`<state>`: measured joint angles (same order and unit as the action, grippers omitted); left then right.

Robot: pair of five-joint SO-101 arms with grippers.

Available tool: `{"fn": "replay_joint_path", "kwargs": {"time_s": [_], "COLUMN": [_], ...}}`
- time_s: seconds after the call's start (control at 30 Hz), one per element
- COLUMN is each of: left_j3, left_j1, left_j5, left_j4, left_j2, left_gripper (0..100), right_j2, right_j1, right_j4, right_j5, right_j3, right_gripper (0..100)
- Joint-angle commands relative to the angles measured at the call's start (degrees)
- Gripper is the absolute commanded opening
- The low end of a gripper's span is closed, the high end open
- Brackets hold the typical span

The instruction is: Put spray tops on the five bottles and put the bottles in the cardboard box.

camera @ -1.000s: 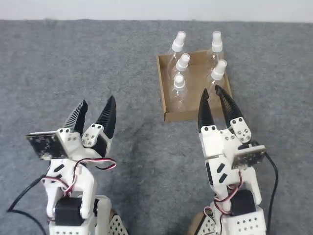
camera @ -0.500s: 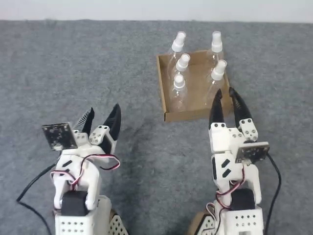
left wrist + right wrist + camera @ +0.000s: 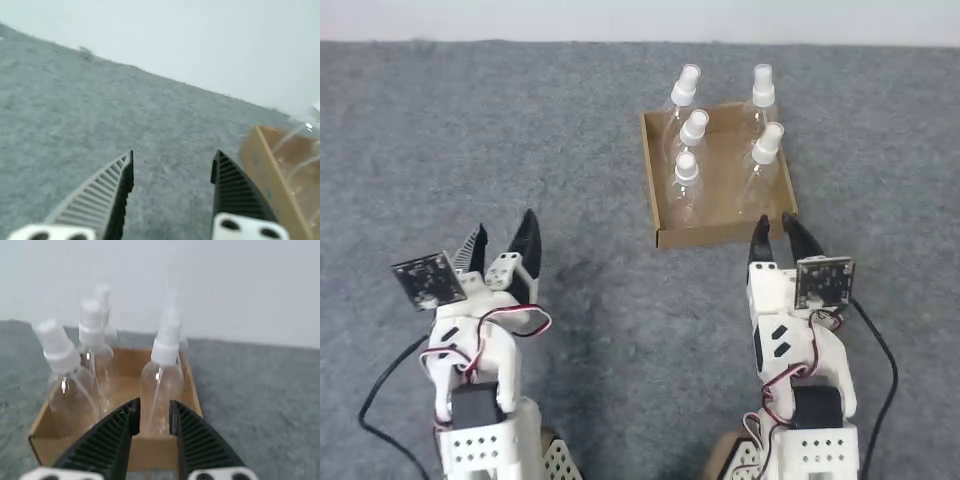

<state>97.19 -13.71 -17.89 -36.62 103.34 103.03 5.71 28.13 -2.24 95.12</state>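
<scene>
Standing in cardboard box [image 3: 720,236] — five bottles [image 3: 686,190]; left pincer [image 3: 505,226], right pincer [image 3: 772,224] parted.

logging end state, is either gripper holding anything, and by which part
Nothing is held: the left gripper and right gripper are both empty, jaws apart.

High camera overhead, looking down the surface [image 3: 470,130] from behind left gripper [image 3: 505,222] and right gripper [image 3: 772,220], wrist cameras low behind each, facing forward, cardboard box [image 3: 705,236] shared by all, close ahead of right gripper.
</scene>
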Motion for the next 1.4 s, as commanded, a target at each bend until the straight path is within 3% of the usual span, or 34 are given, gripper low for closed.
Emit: {"fn": "replay_joint_path", "kwargs": {"time_s": [0.0,0.97,1.37], "left_j3": [-0.66,-0.66,-0.66], "left_j1": [-2.37,-3.16,-3.52], "left_j5": [-0.53,-0.18,8.62], "left_j4": [1.41,-26.20,-33.23], "left_j2": [0.97,0.79,0.79], "left_gripper": [24,24,24], "right_j2": [0.92,0.31,0.31], "right_j1": [-0.75,-0.40,-0.57], "right_j4": [5.76,40.75,45.76], "right_j5": [-0.62,-0.62,-1.05], "right_j3": [1.32,1.32,1.32], "right_gripper": [5.3,4.8,4.8]}}
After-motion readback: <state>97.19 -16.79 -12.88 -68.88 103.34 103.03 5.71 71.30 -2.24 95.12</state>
